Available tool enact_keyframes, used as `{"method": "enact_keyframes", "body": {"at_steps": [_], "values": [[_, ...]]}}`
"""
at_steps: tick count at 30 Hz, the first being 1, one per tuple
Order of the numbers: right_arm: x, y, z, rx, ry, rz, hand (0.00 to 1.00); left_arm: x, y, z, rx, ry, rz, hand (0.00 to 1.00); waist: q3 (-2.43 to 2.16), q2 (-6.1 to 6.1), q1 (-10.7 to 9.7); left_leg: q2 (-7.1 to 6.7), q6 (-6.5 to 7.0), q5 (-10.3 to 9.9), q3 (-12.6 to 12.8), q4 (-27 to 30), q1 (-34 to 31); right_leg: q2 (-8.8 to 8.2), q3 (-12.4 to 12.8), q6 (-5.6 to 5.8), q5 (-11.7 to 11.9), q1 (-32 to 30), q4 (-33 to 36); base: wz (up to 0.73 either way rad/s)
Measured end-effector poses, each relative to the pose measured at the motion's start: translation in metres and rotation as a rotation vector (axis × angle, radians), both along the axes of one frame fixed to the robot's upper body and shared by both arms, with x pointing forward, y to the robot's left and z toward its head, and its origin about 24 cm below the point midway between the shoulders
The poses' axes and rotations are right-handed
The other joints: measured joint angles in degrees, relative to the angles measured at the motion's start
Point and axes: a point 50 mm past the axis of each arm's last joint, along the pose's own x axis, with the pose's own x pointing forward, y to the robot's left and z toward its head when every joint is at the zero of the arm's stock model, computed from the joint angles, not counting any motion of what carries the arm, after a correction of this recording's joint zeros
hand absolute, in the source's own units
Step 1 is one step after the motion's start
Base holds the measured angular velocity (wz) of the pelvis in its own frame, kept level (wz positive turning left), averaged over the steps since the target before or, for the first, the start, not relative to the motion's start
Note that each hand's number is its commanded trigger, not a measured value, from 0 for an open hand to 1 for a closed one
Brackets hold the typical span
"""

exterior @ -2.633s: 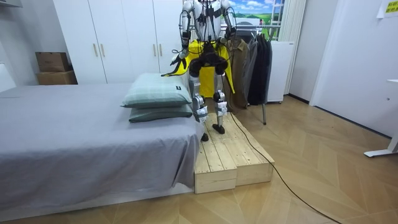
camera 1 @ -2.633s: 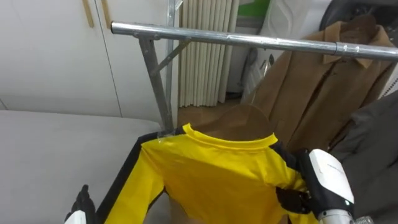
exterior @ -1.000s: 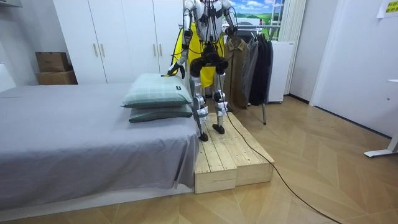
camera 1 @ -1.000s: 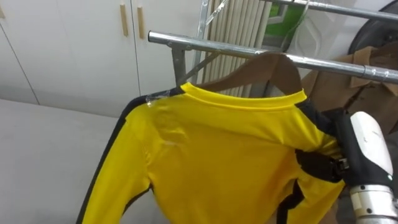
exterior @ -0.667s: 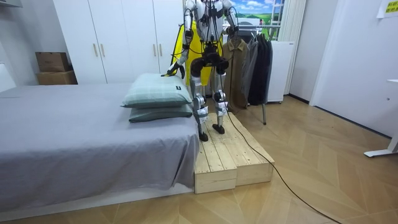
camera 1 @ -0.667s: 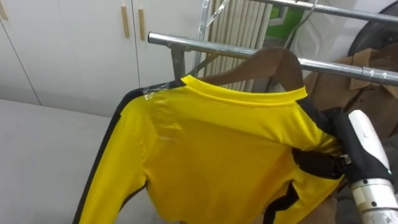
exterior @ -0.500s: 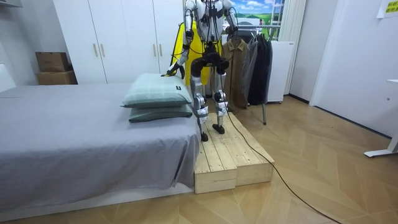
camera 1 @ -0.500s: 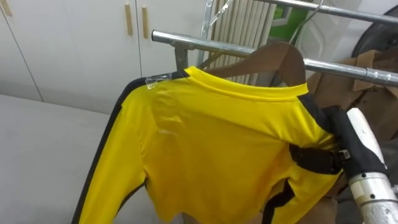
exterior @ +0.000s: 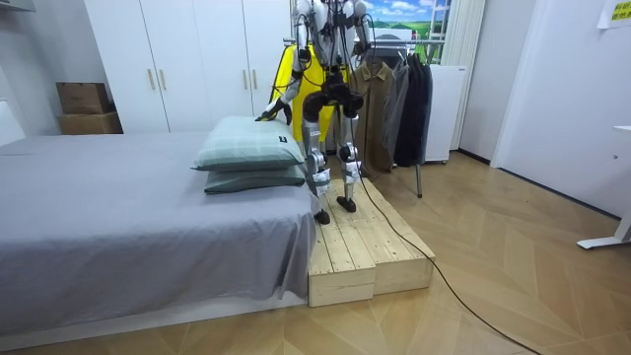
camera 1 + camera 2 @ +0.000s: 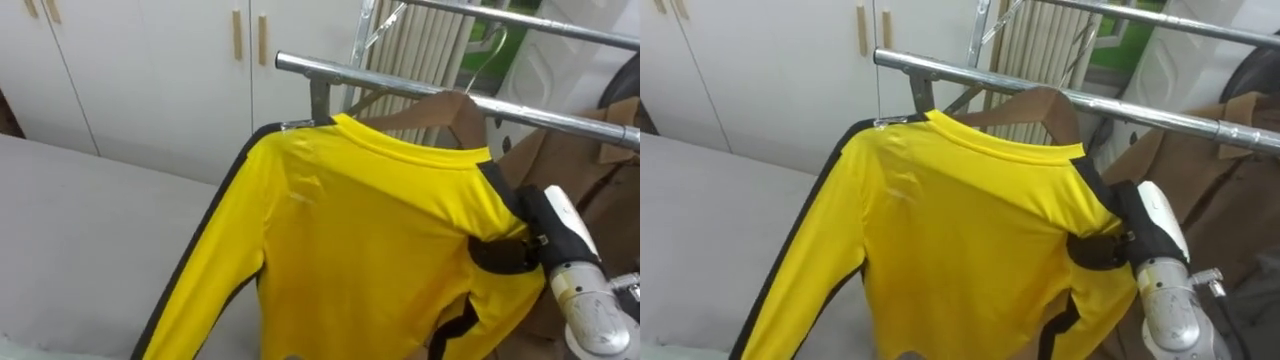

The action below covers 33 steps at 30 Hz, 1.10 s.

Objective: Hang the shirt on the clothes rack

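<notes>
The right hand point(image 10: 505, 254) is raised to about rail height on a bent arm that comes in from the lower right, its pale back turned outward and its dark fingers curled across the shoulder of the yellow shirt point(image 10: 370, 240), clamping the cloth there. The shirt spreads away from the hand towards the robot's left, draped on a wooden hanger point(image 10: 452, 106) whose brown neck rises just above and inward of the hand. One black-striped sleeve hangs down on the side far from the hand.

Just above the hand and beyond it runs the metal rail point(image 10: 400, 82); the hanger's neck sits right in front of it, but whether its hook is over the bar cannot be made out. A brown coat point(image 10: 600, 170) hangs on the same rail just behind the hand. Well off to the hand's left, past the shirt, are the grey bed point(image 10: 80, 230) and the white wardrobe doors point(image 10: 150, 70).

In the room view the robot stands upright on a wooden platform point(image 9: 370, 247) facing the rail. Its left hand point(image 9: 283, 106) hangs low beside the pillows point(image 9: 251, 143); its fingers are too small to read.
</notes>
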Motion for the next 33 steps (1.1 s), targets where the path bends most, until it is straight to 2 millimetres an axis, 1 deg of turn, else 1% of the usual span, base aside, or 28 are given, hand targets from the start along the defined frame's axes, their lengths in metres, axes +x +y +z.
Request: {"method": "enact_keyframes", "body": {"at_steps": [4,6,10,12,15,19,22,23,26,28,29,30,31,32,33], "values": [[0.012,-0.001,0.006,0.012,-0.007,-0.005,1.00,-0.003,0.005,0.002,0.011,-0.003,0.026,0.00,-0.20,-0.61,0.44,0.12,-0.10,0.17,-0.29,0.00,0.19,0.10,-0.17,-0.06,0.00,0.30,-0.01,0.01],[0.018,-0.009,0.008,0.023,0.007,-0.027,1.00,-0.004,0.008,0.003,0.009,-0.010,0.045,0.00,-0.27,-1.11,1.38,0.15,-0.11,0.18,-0.46,0.00,0.57,0.11,-0.29,-0.07,0.01,0.90,-0.05,0.04],[0.023,-0.017,0.009,0.052,0.010,-0.043,1.00,-0.003,0.012,0.004,0.002,-0.009,0.051,0.00,-0.10,-1.84,2.22,0.06,-0.08,0.19,-1.36,0.03,0.87,-0.14,-1.08,-0.07,0.01,1.53,-0.14,0.11],[0.027,-0.022,0.009,0.079,0.024,-0.062,1.00,-0.003,0.014,0.004,0.005,-0.015,0.051,0.00,0.07,-2.49,2.85,-0.03,-0.01,0.23,-1.72,0.06,0.86,-0.21,-1.32,-0.10,-0.02,1.67,-0.13,0.06],[0.032,-0.024,0.009,0.114,0.037,-0.075,1.00,-0.003,0.017,0.006,0.011,-0.020,0.046,0.00,0.05,-2.84,3.38,-0.02,-0.01,0.23,-1.84,-0.02,0.87,-0.16,-1.34,-0.10,-0.02,1.63,-0.11,0.00],[0.032,-0.029,0.005,0.149,0.049,-0.091,1.00,-0.003,0.016,0.006,0.022,-0.019,0.025,0.00,0.06,-2.82,4.32,0.05,-0.01,0.23,-1.96,-0.11,0.81,-0.13,-1.58,-0.11,-0.01,2.01,-0.12,0.01],[0.033,-0.034,0.001,0.194,0.069,-0.106,1.00,-0.003,0.016,0.006,0.023,-0.018,0.026,0.00,0.08,-2.76,4.54,0.09,-0.01,0.23,-2.55,-0.11,0.79,-0.22,-2.56,-0.11,-0.01,2.25,-0.12,0.09],[0.034,-0.035,0.000,0.219,0.074,-0.114,1.00,-0.003,0.017,0.006,0.023,-0.018,0.026,0.00,0.07,-2.75,4.66,0.12,-0.02,0.23,-2.63,-0.11,0.79,-0.27,-3.27,-0.12,-0.01,2.31,-0.12,0.04],[0.034,-0.037,-0.003,0.244,0.088,-0.131,1.00,-0.002,0.016,0.007,0.023,-0.022,0.025,0.00,0.09,-2.63,4.98,0.13,-0.02,0.22,-2.77,-0.09,0.60,-0.29,-3.35,-0.12,-0.01,2.19,-0.16,0.00],[0.032,-0.041,-0.006,0.261,0.101,-0.146,1.00,-0.003,0.016,0.006,0.022,-0.022,0.025,0.00,0.18,-2.46,5.39,0.13,-0.02,0.22,-2.77,-0.10,0.76,-0.28,-3.37,-0.12,0.00,2.35,-0.17,0.00],[0.030,-0.044,-0.010,0.264,0.115,-0.155,1.00,-0.003,0.016,0.005,0.020,-0.017,0.027,0.00,0.42,-2.13,5.55,0.17,-0.02,0.22,-2.80,-0.11,1.10,-0.28,-3.65,-0.13,0.00,2.73,-0.17,0.00],[0.028,-0.046,-0.015,0.267,0.136,-0.163,1.00,-0.005,0.016,0.004,0.018,-0.010,0.028,0.00,0.57,-1.81,5.55,0.20,-0.04,0.20,-2.85,-0.11,1.41,-0.31,-4.55,-0.13,0.00,3.09,-0.26,0.00],[0.026,-0.048,-0.019,0.268,0.156,-0.172,1.00,-0.005,0.016,0.004,0.017,-0.010,0.028,0.00,0.61,-1.61,5.52,0.19,-0.04,0.19,-2.86,-0.13,1.40,-0.36,-5.10,-0.13,0.00,3.08,-0.27,0.00],[0.025,-0.048,-0.022,0.270,0.166,-0.174,1.00,-0.005,0.016,0.004,0.017,-0.010,0.028,0.00,0.68,-1.50,5.44,0.18,-0.04,0.19,-2.88,-0.15,1.31,-0.39,-5.18,-0.13,0.00,3.01,-0.27,0.00],[0.023,-0.050,-0.026,0.274,0.187,-0.181,1.00,-0.005,0.016,0.004,0.016,-0.008,0.028,0.00,0.65,-1.36,5.36,0.16,-0.04,0.19,-2.93,-0.15,0.98,-0.41,-5.23,-0.13,0.00,2.69,-0.24,0.00]]}}
